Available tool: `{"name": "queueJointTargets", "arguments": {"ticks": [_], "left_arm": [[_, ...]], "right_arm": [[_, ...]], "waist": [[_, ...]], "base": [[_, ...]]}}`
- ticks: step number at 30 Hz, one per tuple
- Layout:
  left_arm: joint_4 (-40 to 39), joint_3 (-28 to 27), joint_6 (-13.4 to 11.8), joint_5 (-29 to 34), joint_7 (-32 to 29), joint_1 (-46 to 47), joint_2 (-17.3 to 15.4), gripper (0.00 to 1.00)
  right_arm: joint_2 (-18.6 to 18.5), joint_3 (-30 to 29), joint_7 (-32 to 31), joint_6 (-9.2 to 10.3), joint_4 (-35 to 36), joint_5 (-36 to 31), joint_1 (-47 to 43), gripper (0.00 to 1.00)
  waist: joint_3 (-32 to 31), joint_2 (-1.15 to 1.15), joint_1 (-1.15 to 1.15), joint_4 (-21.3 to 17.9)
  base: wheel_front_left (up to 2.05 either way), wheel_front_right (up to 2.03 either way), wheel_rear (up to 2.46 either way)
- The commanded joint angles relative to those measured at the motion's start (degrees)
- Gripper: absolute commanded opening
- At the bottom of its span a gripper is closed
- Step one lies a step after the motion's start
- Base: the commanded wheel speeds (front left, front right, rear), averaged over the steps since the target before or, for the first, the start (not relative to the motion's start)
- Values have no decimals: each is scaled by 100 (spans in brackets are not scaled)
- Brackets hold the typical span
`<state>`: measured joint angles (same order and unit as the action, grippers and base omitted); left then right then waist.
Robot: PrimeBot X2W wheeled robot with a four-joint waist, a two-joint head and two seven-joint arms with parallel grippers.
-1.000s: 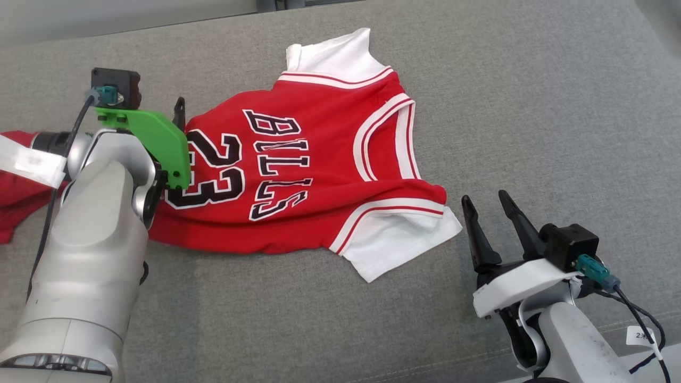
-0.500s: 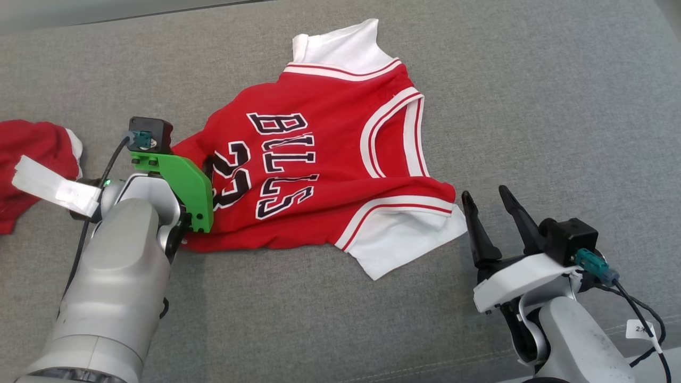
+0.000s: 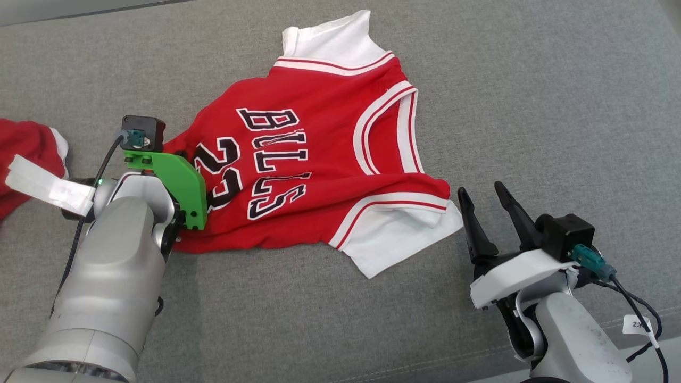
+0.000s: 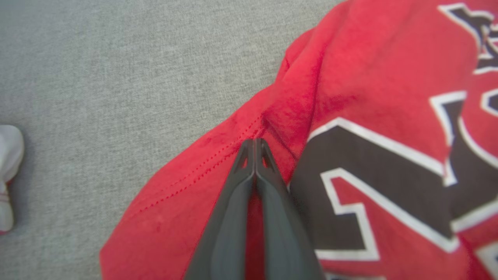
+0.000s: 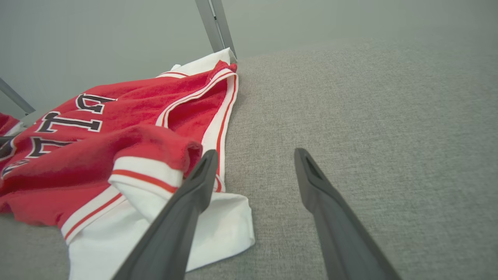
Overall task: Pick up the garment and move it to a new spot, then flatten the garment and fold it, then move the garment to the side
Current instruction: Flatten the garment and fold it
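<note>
The garment [image 3: 319, 159] is a red jersey with white sleeves and "BULLS 23" lettering, lying rumpled on the grey cushion [image 3: 532, 106]. In the left wrist view my left gripper [image 4: 255, 144] is shut, its fingertips pinching a fold of the garment [image 4: 389, 77] at the stitched hem. In the head view the left arm's green bracket [image 3: 181, 186] covers those fingers. My right gripper [image 3: 481, 190] stands open just right of the white sleeve, holding nothing. In the right wrist view the right gripper [image 5: 256, 153] has its left finger next to the garment [image 5: 116, 128].
Another red and white cloth [image 3: 26, 143] lies at the cushion's far left, behind my left arm. A strip of white tape [image 3: 48, 183] wraps the left wrist. Bare grey cushion stretches to the right and toward me. Metal frame legs [image 5: 214, 23] stand beyond the cushion.
My left arm has come down toward me along the jersey's hem, and its fingers have shut on the fabric. The head camera shifted slightly. The right gripper has stayed open in place.
</note>
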<state>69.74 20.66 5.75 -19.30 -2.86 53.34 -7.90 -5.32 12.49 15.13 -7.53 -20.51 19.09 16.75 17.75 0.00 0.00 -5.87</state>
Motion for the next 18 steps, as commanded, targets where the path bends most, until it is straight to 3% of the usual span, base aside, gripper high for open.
{"name": "queueJointTargets", "arguments": {"ticks": [1,11,18], "left_arm": [[81,13,-79,-39,19,-1,-74,0],[-135,-4,-148,-48,920,347,-126,0],[-319,-209,-512,-143,1564,852,-350,0]], "right_arm": [[-23,-19,5,7,-10,32,1,100],[9,-14,5,8,13,50,75,100],[16,-20,5,8,29,77,115,100]], "waist": [[12,0,0,-9],[62,0,0,-5],[167,0,0,-108]], "base": [[0,0,0],[0,0,0],[0,0,0]]}}
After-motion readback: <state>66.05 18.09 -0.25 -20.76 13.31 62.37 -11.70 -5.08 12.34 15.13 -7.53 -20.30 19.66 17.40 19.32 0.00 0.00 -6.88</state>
